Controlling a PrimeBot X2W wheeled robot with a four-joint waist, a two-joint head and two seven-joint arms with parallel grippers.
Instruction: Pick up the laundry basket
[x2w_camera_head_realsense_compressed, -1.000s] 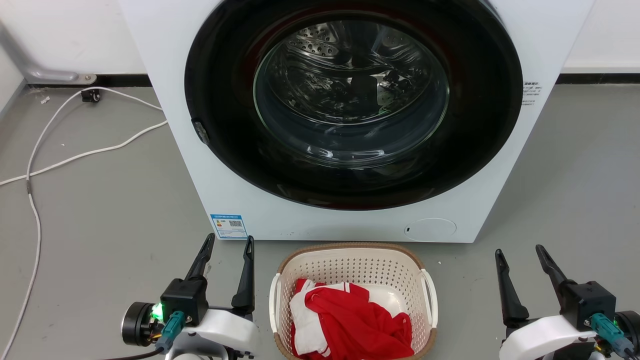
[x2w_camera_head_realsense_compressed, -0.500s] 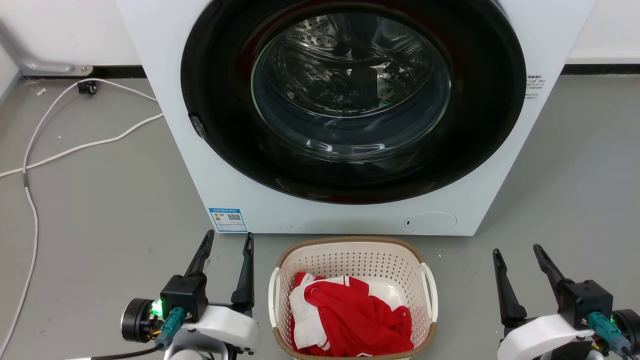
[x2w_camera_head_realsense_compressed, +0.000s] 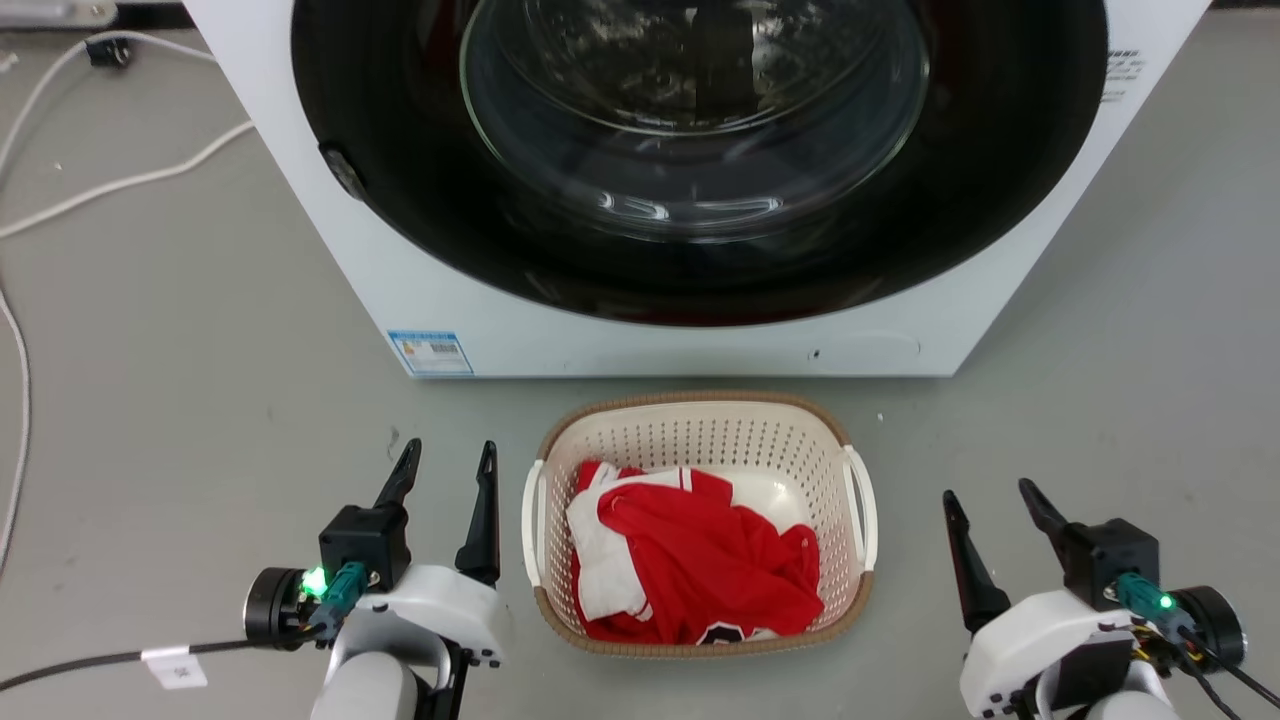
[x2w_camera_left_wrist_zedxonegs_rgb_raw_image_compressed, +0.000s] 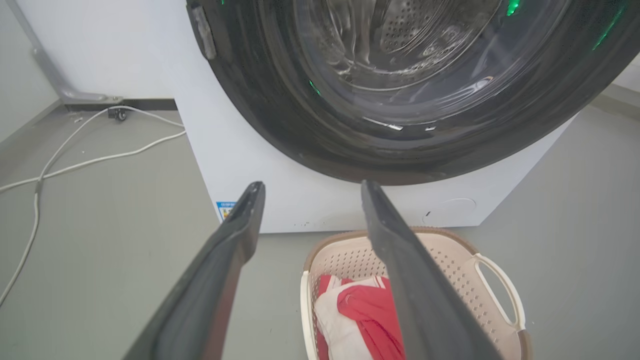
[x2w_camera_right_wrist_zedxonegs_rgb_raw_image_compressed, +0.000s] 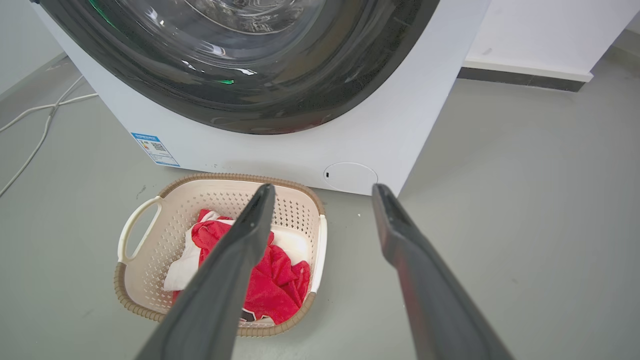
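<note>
1. The laundry basket (x2w_camera_head_realsense_compressed: 692, 399) is being shown standing on the grey floor (x2w_camera_head_realsense_compressed: 200, 420), just in front of the washing machine (x2w_camera_head_realsense_compressed: 640, 345) and about midway between the two grippers.
2. A crumpled red and white garment (x2w_camera_head_realsense_compressed: 700, 565) is being carried inside it, lying against the perforated walls.
3. The basket's white side handles, one on the left (x2w_camera_head_realsense_compressed: 528, 520) and one on the right (x2w_camera_head_realsense_compressed: 862, 510), are being left untouched by either gripper.
4. The left gripper (x2w_camera_head_realsense_compressed: 449, 447) is being held just beside the left handle, above the floor, its fingers spread apart and released.
5. The right gripper (x2w_camera_head_realsense_compressed: 987, 490) is being held farther off from the right handle, its fingers likewise parted and released.
6. In the left wrist view, the basket (x2w_camera_left_wrist_zedxonegs_rgb_raw_image_compressed: 465, 280) is being partly covered by one finger of the left gripper (x2w_camera_left_wrist_zedxonegs_rgb_raw_image_compressed: 312, 184).
7. In the right wrist view, the basket (x2w_camera_right_wrist_zedxonegs_rgb_raw_image_compressed: 150, 250) is being crossed by one finger of the right gripper (x2w_camera_right_wrist_zedxonegs_rgb_raw_image_compressed: 324, 187).
8. Behind the basket, the machine's dark round door (x2w_camera_head_realsense_compressed: 700, 260) is being shown closed, with a blue label (x2w_camera_head_realsense_compressed: 432, 352) at the lower left corner.
9. White cables (x2w_camera_head_realsense_compressed: 120, 182) are being trailed across the floor to the left of the machine.
</note>
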